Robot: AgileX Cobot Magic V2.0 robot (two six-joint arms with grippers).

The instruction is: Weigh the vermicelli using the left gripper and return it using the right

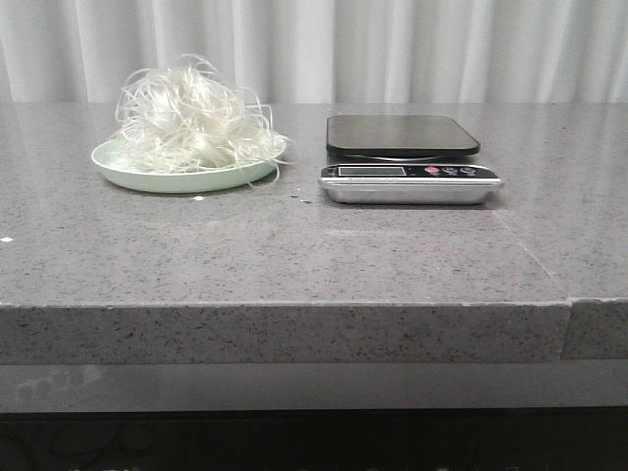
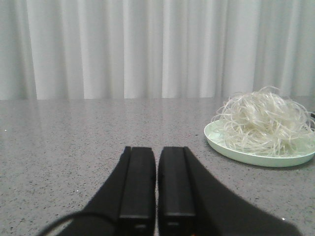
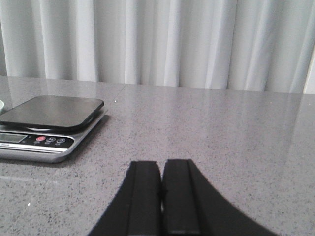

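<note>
The vermicelli is a fluffy white mound heaped on a pale green plate at the back left of the grey table. In the left wrist view the vermicelli on its plate lies well ahead and to one side of my left gripper, which is shut and empty. A kitchen scale with a dark bare platform stands to the right of the plate. The scale is off to the side of my right gripper, which is shut with nothing in it. Neither gripper shows in the front view.
A white curtain hangs behind the table. The grey stone table has a front edge near the camera and a seam at the right. A few small crumbs lie between plate and scale.
</note>
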